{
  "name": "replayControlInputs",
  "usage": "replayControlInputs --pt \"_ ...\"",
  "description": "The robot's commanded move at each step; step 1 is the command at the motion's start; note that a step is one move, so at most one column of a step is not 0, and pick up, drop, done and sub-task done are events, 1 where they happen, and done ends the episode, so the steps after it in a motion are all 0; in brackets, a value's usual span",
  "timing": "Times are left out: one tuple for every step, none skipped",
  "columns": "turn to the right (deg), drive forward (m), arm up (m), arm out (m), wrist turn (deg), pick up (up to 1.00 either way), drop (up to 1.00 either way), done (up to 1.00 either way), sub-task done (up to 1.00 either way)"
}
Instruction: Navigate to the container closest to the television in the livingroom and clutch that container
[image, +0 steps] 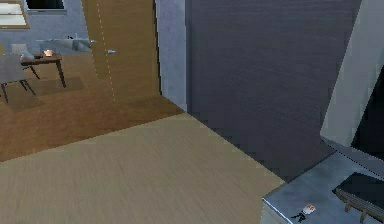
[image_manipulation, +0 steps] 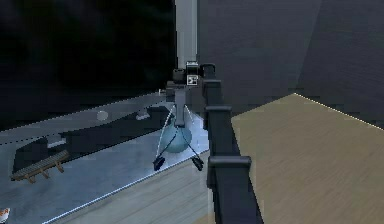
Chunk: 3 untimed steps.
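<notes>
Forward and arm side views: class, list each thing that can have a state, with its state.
Door, open.
Television, screen dark.
Container, resting on the grey stand.
Gripper, at the container; cannot tell whether it holds anything.

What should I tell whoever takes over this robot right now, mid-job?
Gripper: at the pale rounded thing on the grey stand below the dark television; cannot tell whether it holds anything.
Done: the robot is parked by the stand, with the arm reaching over it.
Left: check the grasp on the pale rounded thing, likely the container, and lift it clear.
</notes>
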Motion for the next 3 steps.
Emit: replayControlInputs --pt "0.0 0.0 0.0 0.0 45.0 0.0 0.0 0.0 0.0" --pt "0.0 0.0 0.0 0.0 45.0 0.0 0.0 0.0 0.0" --pt "0.0 0.0 0.0 0.0 45.0 0.0 0.0 0.0 0.0"
